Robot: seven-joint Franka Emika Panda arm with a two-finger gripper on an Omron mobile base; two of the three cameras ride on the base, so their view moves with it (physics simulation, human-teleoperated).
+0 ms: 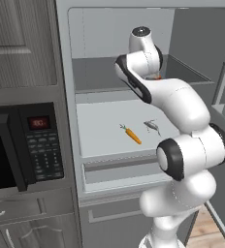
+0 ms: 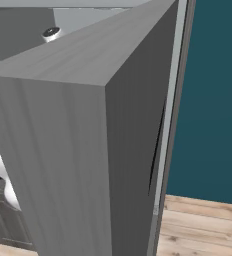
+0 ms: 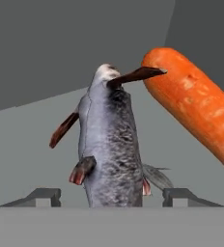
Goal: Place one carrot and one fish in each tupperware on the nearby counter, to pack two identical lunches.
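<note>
From the left base view, the white arm reaches deep into the open grey fridge's upper shelf, while a small orange carrot (image 1: pixel 132 135) and a little silver fish (image 1: pixel 152 126) lie apart on the pale shelf (image 1: pixel 100 126) below. The right base view faces the grey wood-grain fridge door (image 2: pixel 78 150). In the hand view, the gripper (image 3: pixel 111 195) straddles a mottled grey fish with reddish fins (image 3: pixel 109 144), jaws still apart, not visibly gripping; a fat orange carrot (image 3: pixel 196 106) lies just beside.

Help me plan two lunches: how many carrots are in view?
2. One carrot lies on the lower fridge shelf beside a fish. Another carrot lies on the upper shelf beside the fish at the hand. More may be hidden.
</note>
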